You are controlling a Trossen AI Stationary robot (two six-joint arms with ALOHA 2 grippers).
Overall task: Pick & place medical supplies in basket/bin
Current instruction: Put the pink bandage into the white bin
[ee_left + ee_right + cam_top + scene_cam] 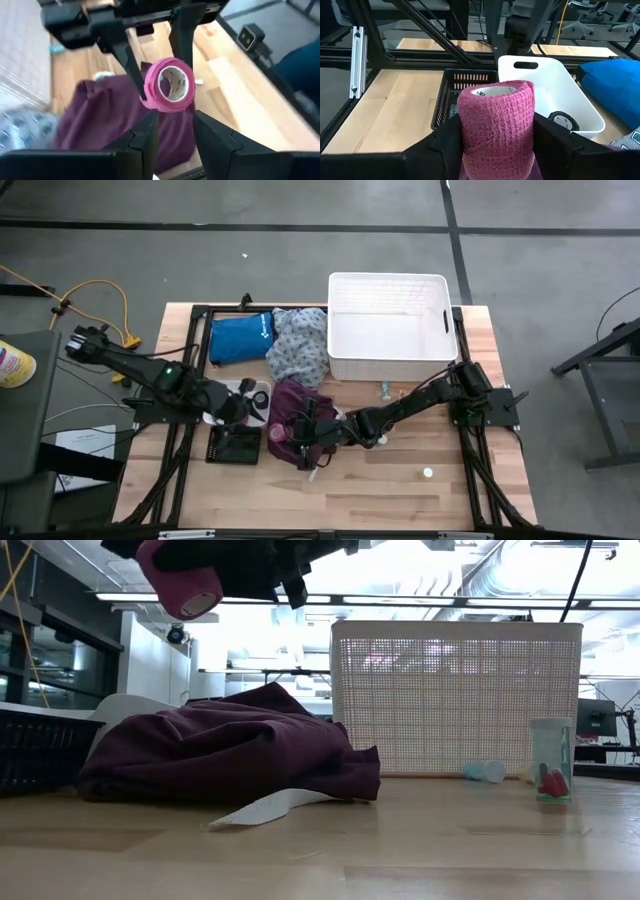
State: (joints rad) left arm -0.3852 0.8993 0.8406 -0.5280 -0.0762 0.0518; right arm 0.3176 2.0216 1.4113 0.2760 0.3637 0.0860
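A pink roll (496, 120) sits between the fingers of my right gripper (495, 137), which reaches in from the table's right. It is above the maroon cloth garment (296, 402) and shows in the high view as the pink roll (275, 433). My left gripper (176, 137) is open and faces the pink roll (169, 85) from the table's left without touching it; in the high view my left gripper (236, 408) is by the small white tray (250, 388). The big white lattice basket (388, 280) stands at the far side. The grey-patterned garment (298, 345) lies beside it. My right gripper pinches the pink roll by its curved outer wall (470, 125), one finger on each side. The fingers come about level from the table's right. The roll is lifted clear, tilted, above the maroon garment (230, 745).
A black mesh crate (232, 447) sits at the near left, and a blue pouch (240, 338) at the far left. A small vial (384, 391) lies and a clear vial (550, 760) stands near the basket wall (455, 690). A tiny white piece (428, 473) lies on bare wood at the near right.
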